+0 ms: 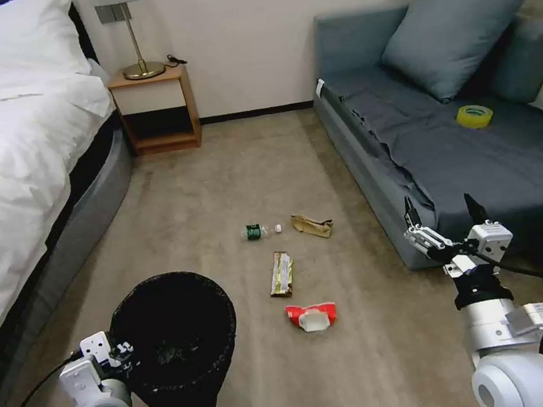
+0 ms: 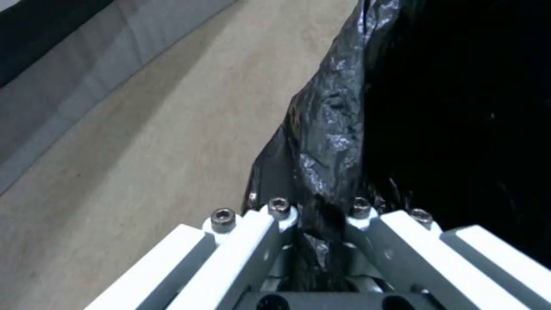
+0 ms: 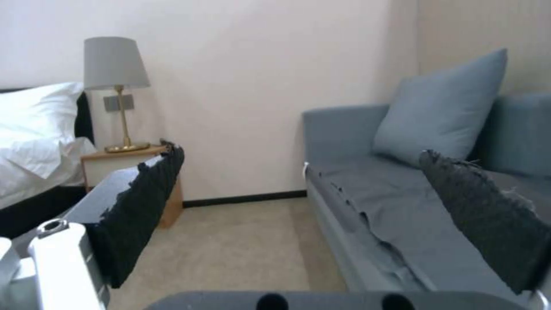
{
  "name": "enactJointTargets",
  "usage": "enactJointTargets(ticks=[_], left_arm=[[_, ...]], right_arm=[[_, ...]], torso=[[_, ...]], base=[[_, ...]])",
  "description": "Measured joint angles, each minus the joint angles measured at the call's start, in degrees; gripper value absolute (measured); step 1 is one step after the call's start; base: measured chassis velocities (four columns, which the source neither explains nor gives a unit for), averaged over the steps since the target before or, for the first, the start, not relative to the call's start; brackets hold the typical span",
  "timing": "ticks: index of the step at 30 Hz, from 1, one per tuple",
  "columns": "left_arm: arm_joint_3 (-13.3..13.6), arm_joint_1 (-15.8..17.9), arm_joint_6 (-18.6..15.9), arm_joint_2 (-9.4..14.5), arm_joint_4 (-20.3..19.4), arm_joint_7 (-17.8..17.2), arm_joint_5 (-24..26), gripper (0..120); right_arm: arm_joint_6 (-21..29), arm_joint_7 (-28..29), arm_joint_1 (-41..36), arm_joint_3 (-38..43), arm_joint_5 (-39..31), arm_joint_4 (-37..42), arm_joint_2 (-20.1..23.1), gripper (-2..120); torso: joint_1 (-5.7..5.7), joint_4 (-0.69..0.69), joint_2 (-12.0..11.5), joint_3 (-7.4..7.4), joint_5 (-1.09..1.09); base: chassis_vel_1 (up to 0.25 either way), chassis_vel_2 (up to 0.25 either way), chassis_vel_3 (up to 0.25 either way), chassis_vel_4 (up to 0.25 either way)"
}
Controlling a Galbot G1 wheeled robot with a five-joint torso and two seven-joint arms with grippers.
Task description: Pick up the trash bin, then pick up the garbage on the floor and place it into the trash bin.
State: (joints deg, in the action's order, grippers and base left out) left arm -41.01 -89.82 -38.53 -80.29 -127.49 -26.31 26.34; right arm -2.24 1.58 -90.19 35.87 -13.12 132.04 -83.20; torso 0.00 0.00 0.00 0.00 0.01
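Gripping trash bin (image 1: 177, 345) rim: left claw (image 2: 318, 224).

The bin (image 1: 177, 345) stands on the floor (image 1: 215, 184), with the left gripper (image 1: 123, 356) clamped on its left rim. Right of the bin lie a wrapper (image 1: 311, 316) and, just beyond it, a snack wrapper (image 1: 282, 273). Farther beyond lie a bottle (image 1: 257, 231) and, to its right, a paper (image 1: 312, 225). The right gripper (image 1: 443, 214) hangs well right of the bin, fingers spread, before the sofa (image 1: 480, 154). The bed (image 1: 3, 160) is left of the bin.
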Motion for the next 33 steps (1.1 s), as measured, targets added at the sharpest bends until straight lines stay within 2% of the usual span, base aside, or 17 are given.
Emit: enactJointTargets(ticks=[7,8,11,12,15,17,20,21,24,25,27,28,32,33], left_arm=[[0.09,0.43,0.03,0.05,0.54,0.01,0.04,2],[0.17,0.58,0.04,0.06,0.74,0.02,0.06,2],[0.69,1.08,0.06,0.23,1.38,0.07,0.08,2],[0.69,1.08,0.06,0.23,1.38,0.07,0.08,2],[1.54,1.78,0.03,0.60,2.22,0.31,0.07,2],[1.75,2.01,-0.03,0.73,2.42,0.42,0.07,2],[2.11,2.34,-0.13,1.03,2.70,0.74,0.06,2],[2.11,2.34,-0.13,1.03,2.70,0.74,0.06,2],[2.18,2.28,-0.17,0.92,2.60,0.88,-0.03,2],[2.18,2.28,-0.17,0.92,2.60,0.88,-0.03,2],[2.24,2.11,-0.18,0.55,2.33,0.95,-0.28,2],[2.24,2.11,-0.18,0.55,2.33,0.95,-0.28,2],[2.32,1.74,-0.22,-0.15,2.15,1.07,-0.81,2],[2.32,1.74,-0.22,-0.15,2.15,1.07,-0.81,2]], right_arm=[[-0.56,-0.25,0.58,-0.09,0.50,-0.68,0.08,100],[-1.98,-1.33,1.07,-0.09,1.18,-1.41,0.54,100],[-5.59,-5.69,2.63,-0.42,3.59,-4.90,3.42,100],[-5.59,-5.69,2.63,-0.42,3.59,-4.90,3.42,100],[-6.58,-10.03,2.92,-2.23,6.12,-8.12,7.61,100],[-6.53,-10.49,2.92,-2.84,6.80,-8.74,8.65,100],[-3.56,-11.38,3.49,-6.12,8.23,-10.64,13.19,100],[-3.56,-11.38,3.49,-6.12,8.23,-10.64,13.19,100],[2.34,-11.88,6.21,-13.52,7.05,-14.40,22.31,100],[2.34,-11.88,6.21,-13.52,7.05,-14.40,22.31,100],[8.02,-10.15,8.35,-18.90,1.90,-15.83,27.45,100],[8.02,-10.15,8.35,-18.90,1.90,-15.83,27.45,100],[15.93,-6.29,13.52,-28.07,-7.52,-19.15,34.90,100],[15.93,-6.29,13.52,-28.07,-7.52,-19.15,34.90,100]], torso=[[0.00,0.01,0.00,0.00,-0.01],[0.00,0.00,0.00,0.00,-0.01],[0.01,0.00,0.00,0.01,-0.01],[0.01,0.00,0.00,0.01,-0.01],[0.00,0.00,0.00,0.00,-0.01],[0.00,0.00,0.00,-0.01,0.00],[0.00,-0.01,0.00,-0.01,0.00],[0.00,-0.01,0.00,-0.01,0.00],[0.00,0.00,0.00,0.00,0.01],[0.00,0.00,0.00,0.00,0.01],[0.00,0.00,0.00,0.00,0.00],[0.00,0.00,0.00,0.00,0.00],[0.00,0.00,0.00,0.00,0.01],[0.00,0.00,0.00,0.00,0.01]], base=[[-0.158,0.167,0.161,-0.169],[-0.135,0.104,0.093,-0.131],[-0.087,0.066,0.071,-0.057],[-0.047,0.046,0.060,-0.020],[0.000,0.000,0.000,0.000],[0.000,0.000,0.000,0.000],[0.000,0.000,0.000,0.000],[0.000,0.000,0.000,0.000],[0.000,0.000,0.000,0.000],[0.000,0.000,0.000,0.000],[0.000,0.000,0.000,0.000],[0.000,0.000,0.000,0.000],[0.000,0.000,0.000,0.000],[0.000,0.000,0.000,0.000]])
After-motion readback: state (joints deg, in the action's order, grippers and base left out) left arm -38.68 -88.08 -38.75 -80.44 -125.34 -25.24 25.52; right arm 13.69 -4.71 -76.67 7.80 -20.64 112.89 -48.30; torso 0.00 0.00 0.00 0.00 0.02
